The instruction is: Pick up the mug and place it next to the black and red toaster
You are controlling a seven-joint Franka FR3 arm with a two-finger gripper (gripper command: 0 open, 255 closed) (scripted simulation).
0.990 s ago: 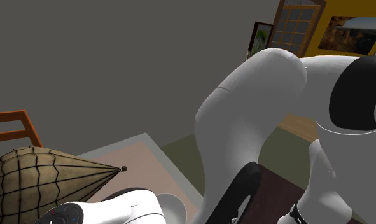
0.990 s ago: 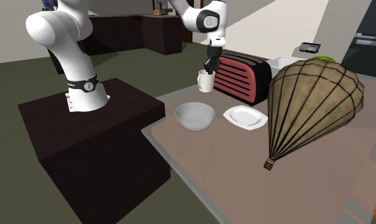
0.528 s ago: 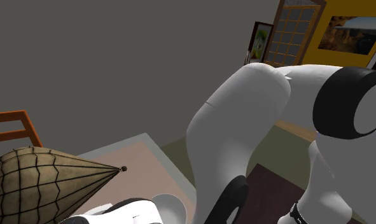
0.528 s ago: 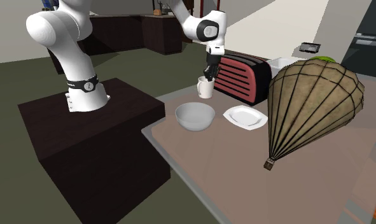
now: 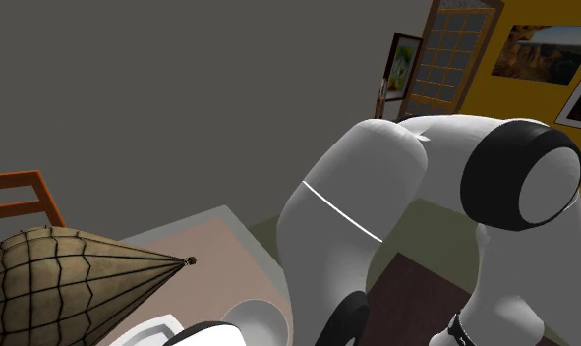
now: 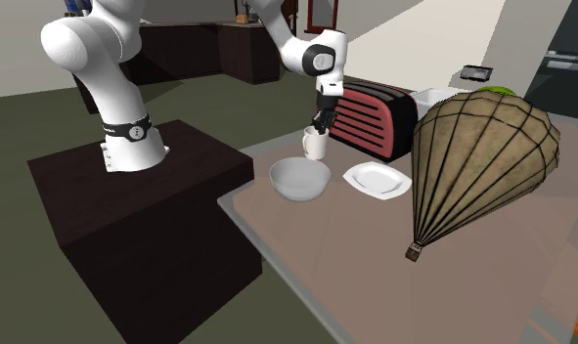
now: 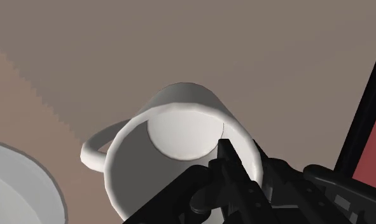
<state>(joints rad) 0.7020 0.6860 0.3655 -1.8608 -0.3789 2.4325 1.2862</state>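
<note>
Now, on the pinkish-brown surface [image 6: 306, 244], a round white bowl [image 6: 298, 180] sits near the black end effector [image 6: 321, 126], which pinches the wall of the white handled mug [image 6: 314, 146] beneath it, just beside the black-and-red ribbed toaster [image 6: 375, 119].

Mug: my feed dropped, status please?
Tool shut on mug rim. Mug upright beside toaster. Bowl close, not touching.

1. The table [image 6: 321, 230] has a pinkish-brown top and a grey rim.
2. A red and black toaster [image 6: 375, 119] stands at its far end.
3. A white mug [image 6: 315, 145] is just beside the toaster; whether it touches the top is unclear.
4. A white bowl [image 6: 299, 179] and a plate [image 6: 377, 180] sit side by side.
5. A brown netted balloon [image 6: 477, 161] lies at the second exterior view's right.
</note>
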